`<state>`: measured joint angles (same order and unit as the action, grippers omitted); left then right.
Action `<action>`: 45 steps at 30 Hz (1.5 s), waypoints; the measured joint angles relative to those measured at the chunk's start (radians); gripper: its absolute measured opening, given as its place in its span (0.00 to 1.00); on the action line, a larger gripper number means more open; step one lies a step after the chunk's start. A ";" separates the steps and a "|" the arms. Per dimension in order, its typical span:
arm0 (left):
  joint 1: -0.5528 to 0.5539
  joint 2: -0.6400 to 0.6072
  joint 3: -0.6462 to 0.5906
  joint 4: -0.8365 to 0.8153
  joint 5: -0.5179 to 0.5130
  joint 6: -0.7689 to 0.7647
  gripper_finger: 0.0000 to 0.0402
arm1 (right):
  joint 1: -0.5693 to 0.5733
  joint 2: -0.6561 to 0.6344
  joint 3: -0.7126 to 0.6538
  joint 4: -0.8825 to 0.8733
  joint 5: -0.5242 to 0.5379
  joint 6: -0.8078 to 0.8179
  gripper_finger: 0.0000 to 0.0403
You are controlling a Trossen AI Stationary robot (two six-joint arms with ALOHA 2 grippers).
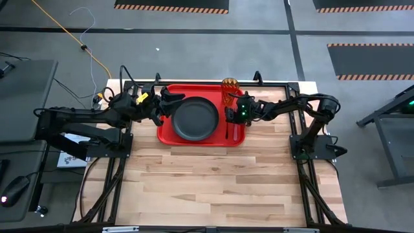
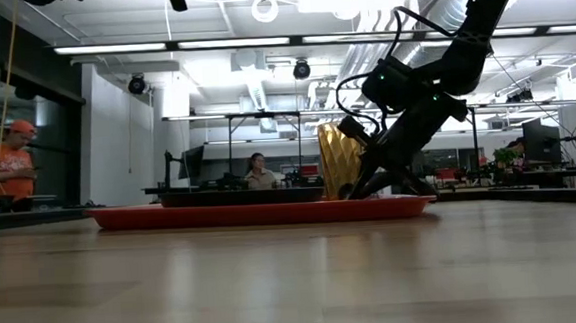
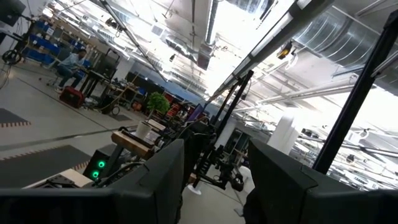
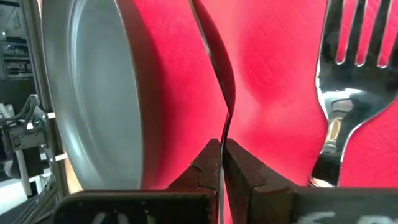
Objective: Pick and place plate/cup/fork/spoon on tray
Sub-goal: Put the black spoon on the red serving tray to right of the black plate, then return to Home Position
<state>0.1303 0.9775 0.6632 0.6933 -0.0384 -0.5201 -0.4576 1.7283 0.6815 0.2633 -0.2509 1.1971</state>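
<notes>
Spoon (image 4: 219,74): we see its thin dark handle pinched tight between the right gripper's fingers (image 4: 245,177), the rest of it running out ahead of the fingertips over the red floor of the tray.
Right gripper (image 1: 231,115): clamped on the spoon, low over the tray's right part, between plate and fork.
Fork (image 4: 344,93): lying flat on the tray just beside the fingers on one side, silvery tines pointing away from them, not touching the spoon.
Plate (image 1: 195,119): flat in the middle of the tray; from the right wrist we get its raised rim (image 4: 134,93) close on the other side of the fingers, apart from the spoon.
Cup (image 1: 229,90): standing upright in the tray's far right corner, just beyond the right gripper.
Tray (image 1: 169,133): sitting on the wooden table (image 1: 213,181) toward the far edge.
Left gripper (image 1: 162,107): held still high above the table, pointing up and away; its fingers (image 3: 168,180) are spread apart with nothing between them.
</notes>
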 joint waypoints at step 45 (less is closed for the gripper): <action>0.000 0.000 0.000 0.000 0.000 0.000 0.42 | -0.034 -0.190 0.000 -0.204 0.023 -0.154 0.40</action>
<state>0.1299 0.9777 0.6632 0.6933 -0.0383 -0.5205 -0.4915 1.5386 0.6811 0.0591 -0.2277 1.0433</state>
